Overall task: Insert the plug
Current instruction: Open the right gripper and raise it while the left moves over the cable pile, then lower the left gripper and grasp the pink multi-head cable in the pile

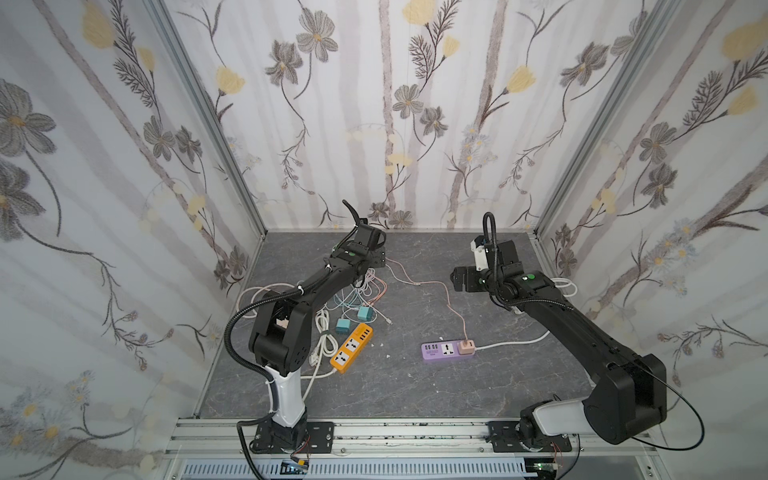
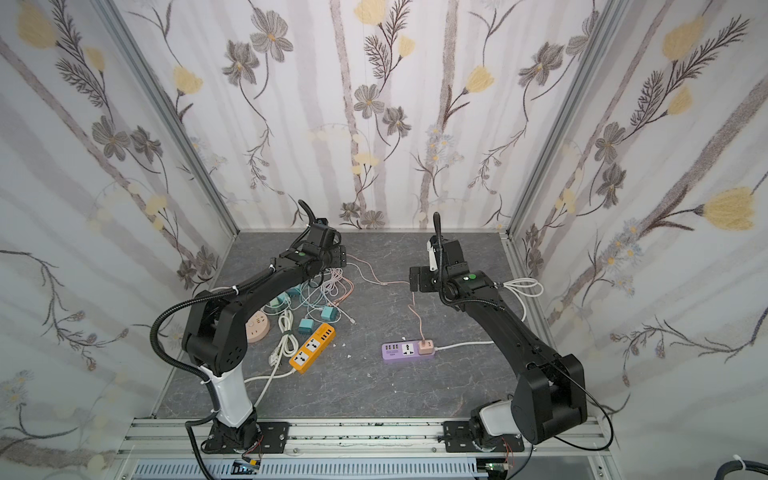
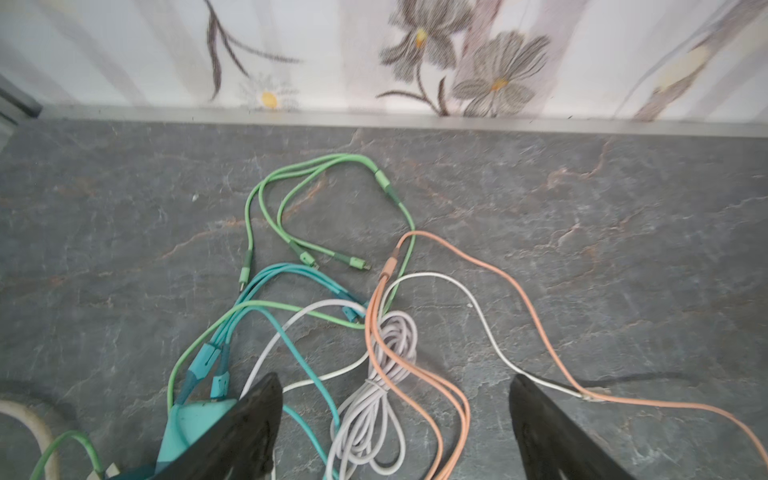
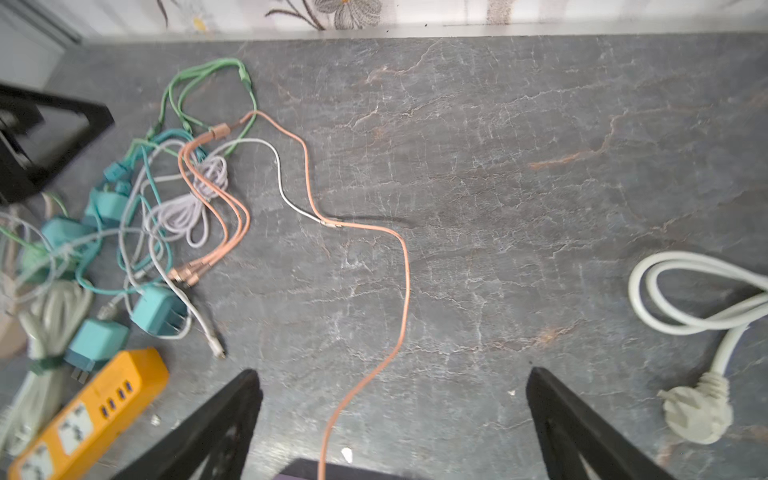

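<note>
In both top views a purple power strip [image 1: 436, 352] [image 2: 395, 353] lies mid-table with a pink plug [image 1: 466, 346] [image 2: 425, 346] seated in its end socket. The plug's pink cable [image 4: 403, 291] runs toward the back. Loose teal plugs [image 1: 343, 327] [image 2: 329, 313] [image 4: 158, 309] lie by a cable tangle [image 3: 374, 353] on the left. My left gripper [image 1: 376, 253] [image 3: 395, 386] hovers open over that tangle, with one teal plug [image 3: 195, 419] beside one finger. My right gripper [image 1: 459, 279] [image 4: 392, 382] stands open above the pink cable, holding nothing.
An orange power strip [image 1: 352, 348] [image 4: 87, 415] lies left of centre near a bundled white cord [image 1: 326, 336]. A white cord with its plug [image 4: 694, 411] lies at the right. A round pink socket [image 2: 258, 326] sits under the left arm. Patterned walls enclose three sides.
</note>
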You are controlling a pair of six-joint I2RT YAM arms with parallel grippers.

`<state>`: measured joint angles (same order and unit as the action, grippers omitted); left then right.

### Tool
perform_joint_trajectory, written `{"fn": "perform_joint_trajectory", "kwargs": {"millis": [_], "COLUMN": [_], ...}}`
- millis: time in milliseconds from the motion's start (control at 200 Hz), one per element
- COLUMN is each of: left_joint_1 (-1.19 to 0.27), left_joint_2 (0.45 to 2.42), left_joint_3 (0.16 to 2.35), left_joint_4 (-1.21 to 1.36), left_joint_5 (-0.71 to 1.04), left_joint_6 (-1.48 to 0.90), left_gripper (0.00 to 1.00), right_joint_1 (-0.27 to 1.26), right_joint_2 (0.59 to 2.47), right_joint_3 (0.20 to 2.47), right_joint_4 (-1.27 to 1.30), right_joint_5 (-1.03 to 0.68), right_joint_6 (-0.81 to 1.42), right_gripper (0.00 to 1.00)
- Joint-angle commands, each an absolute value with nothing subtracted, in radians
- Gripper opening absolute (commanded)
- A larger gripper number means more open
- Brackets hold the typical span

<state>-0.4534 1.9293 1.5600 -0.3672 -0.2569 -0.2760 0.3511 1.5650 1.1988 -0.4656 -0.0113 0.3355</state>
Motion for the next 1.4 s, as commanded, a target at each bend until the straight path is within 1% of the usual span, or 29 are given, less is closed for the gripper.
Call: {"fn": "perform_joint_trajectory", "kwargs": {"millis": [0,60,90,125,240,460,640,844,1004,1104,1184,1284,1394], "left_joint_1": [-0.448,-0.435,-0.428,-0.423,-0.41,-0.399,-0.399,-0.399,-0.399,-0.399,-0.401,-0.421,-0.467], "left_joint_2": [2.003,2.063,2.091,2.125,2.202,2.271,2.307,2.331,2.335,2.336,2.324,2.262,2.172], "left_joint_3": [1.664,1.735,1.767,1.811,1.904,1.98,1.997,2.002,2.012,2.02,2.023,2.018,2.007], "left_joint_4": [-0.582,-0.636,-0.661,-0.69,-0.752,-0.766,-0.764,-0.741,-0.734,-0.74,-0.75,-0.74,-0.681], "left_joint_5": [-0.229,-0.214,-0.206,-0.206,-0.22,-0.141,-0.162,-0.18,-0.184,-0.199,-0.215,-0.203,-0.151], "left_joint_6": [-0.307,-0.305,-0.305,-0.305,-0.308,-0.342,-0.348,-0.345,-0.345,-0.339,-0.334,-0.294,-0.24], "left_gripper": [0.75,0.62,0.57,0.54,0.48,0.37,0.31,0.27,0.15,0.0,0.0,0.0,0.0], "right_joint_1": [0.341,0.341,0.341,0.34,0.339,0.339,0.34,0.339,0.34,0.34,0.339,0.34,0.338], "right_joint_2": [1.572,1.551,1.538,1.525,1.496,1.465,1.459,1.457,1.459,1.457,1.456,1.444,1.417], "right_joint_3": [1.224,1.189,1.169,1.15,1.122,1.077,1.068,1.063,1.063,1.062,1.062,1.06,1.051], "right_joint_4": [-0.465,-0.416,-0.388,-0.366,-0.36,-0.349,-0.344,-0.339,-0.338,-0.339,-0.341,-0.345,-0.341], "right_joint_5": [0.014,0.021,0.026,0.035,0.063,0.081,0.077,0.074,0.071,0.072,0.075,0.091,0.127], "right_joint_6": [0.571,0.599,0.609,0.616,0.619,0.618,0.621,0.621,0.624,0.624,0.625,0.619,0.609], "right_gripper": [0.99,0.99,0.99,0.99,0.99,0.99,0.99,0.99,0.99,0.99,0.99,0.99,0.99]}}
